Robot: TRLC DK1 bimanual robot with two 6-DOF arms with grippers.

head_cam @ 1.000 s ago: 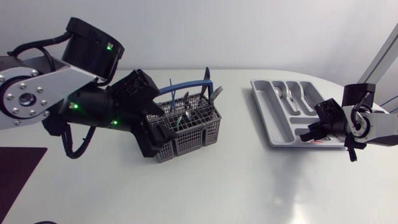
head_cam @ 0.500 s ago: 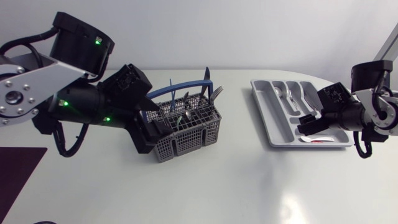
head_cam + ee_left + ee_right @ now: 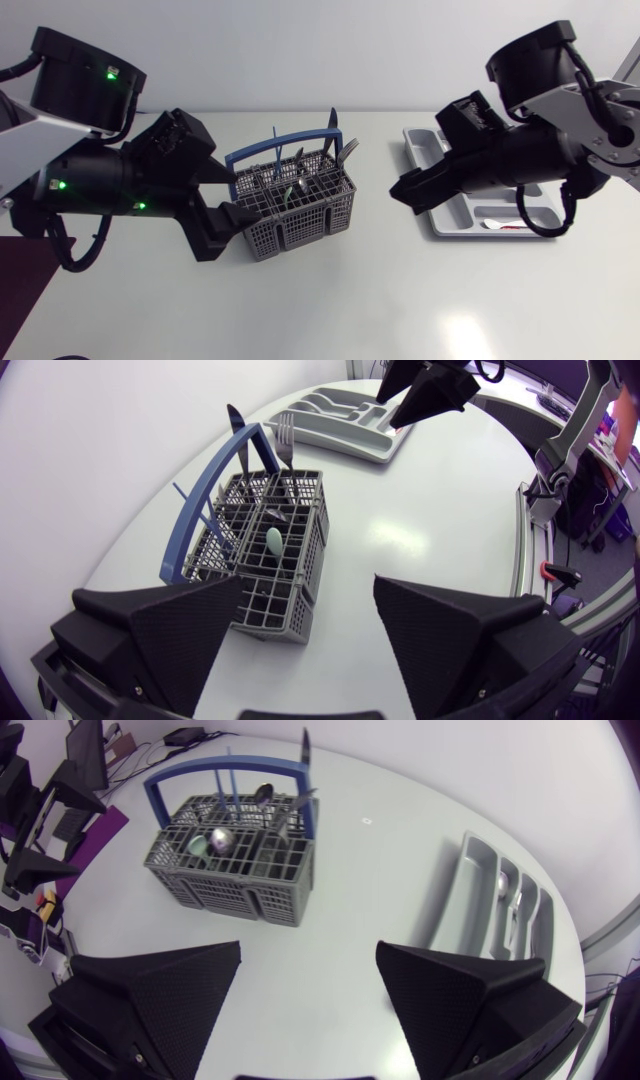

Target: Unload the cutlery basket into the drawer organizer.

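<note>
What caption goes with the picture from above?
Left gripper and right gripper, both open, either side of the cutlery basket; organizer at right.

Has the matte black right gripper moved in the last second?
Yes: the right gripper went from the grey plastic drawer organizer's near end past its basket-side edge, toward the grey cutlery basket.

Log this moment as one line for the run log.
left hand: open, empty, at basket | right hand: open, empty, between basket and organizer | basket: holds cutlery | organizer: partly filled
</note>
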